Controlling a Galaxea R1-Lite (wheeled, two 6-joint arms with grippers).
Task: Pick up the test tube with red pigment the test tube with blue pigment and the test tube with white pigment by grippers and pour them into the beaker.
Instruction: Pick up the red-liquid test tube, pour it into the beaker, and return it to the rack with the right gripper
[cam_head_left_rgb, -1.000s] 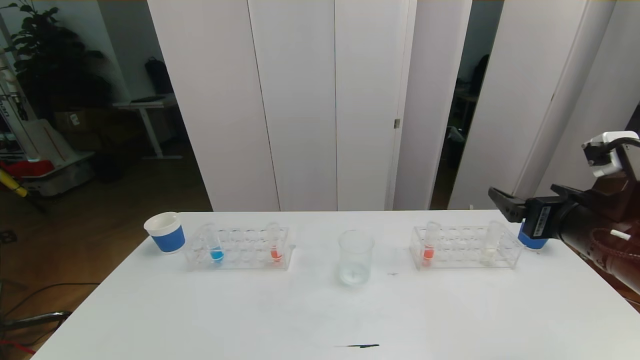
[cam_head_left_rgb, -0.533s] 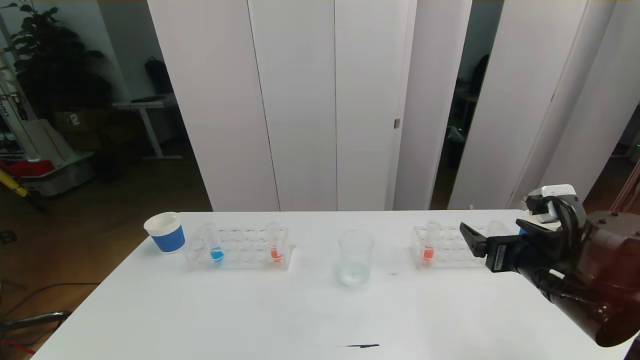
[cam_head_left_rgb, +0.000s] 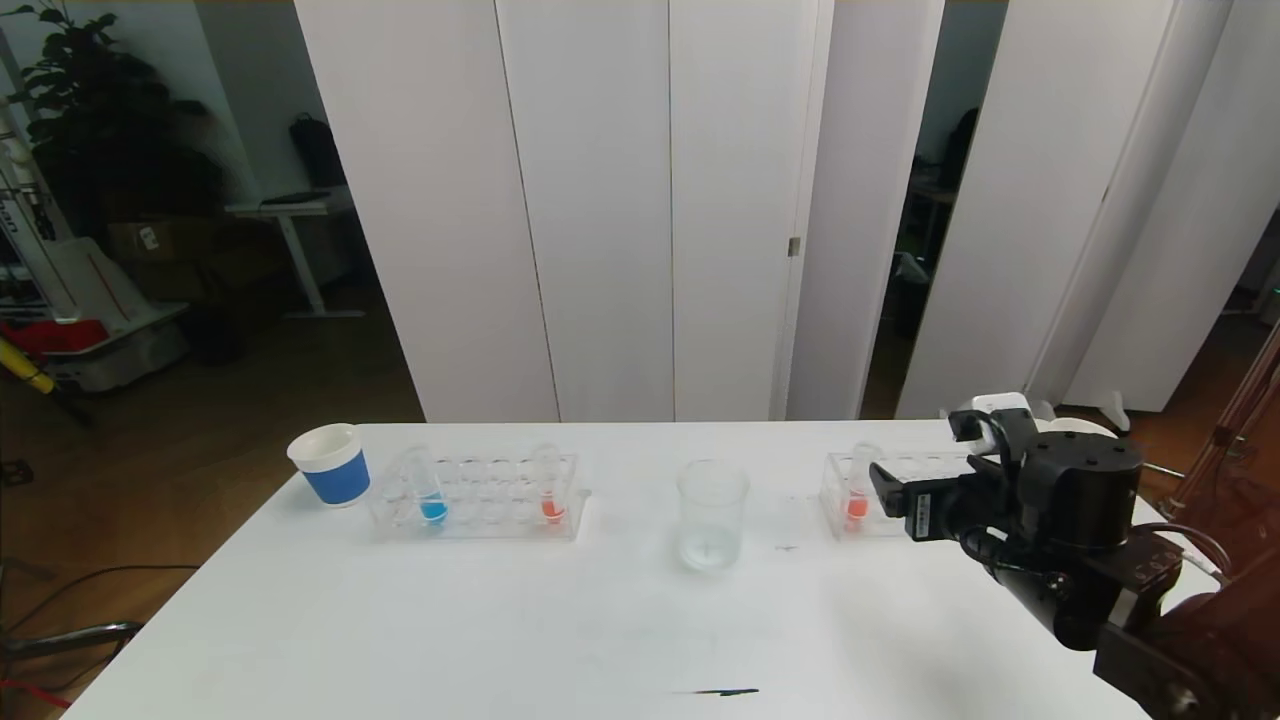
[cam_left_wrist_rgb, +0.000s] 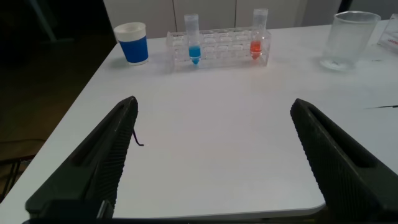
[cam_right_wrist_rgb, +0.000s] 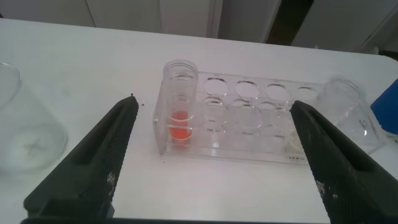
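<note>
My right gripper (cam_right_wrist_rgb: 214, 162) hangs wide open just above the right rack (cam_right_wrist_rgb: 249, 127), so I should centre on the red tube (cam_right_wrist_rgb: 179, 102) at its end nearest the beaker (cam_head_left_rgb: 712, 513), then close below the lip.

No text, brand, number or sign can be read here. A small white label (cam_head_left_rgb: 921, 522) sits on the side of the right gripper (cam_head_left_rgb: 885, 488), but its print is too small to make out. The paper cup (cam_head_left_rgb: 329, 464) at the far left of the table (cam_head_left_rgb: 500, 620) has only a plain blue band. The beaker (cam_head_left_rgb: 712, 514) shows no readable marks.
</note>
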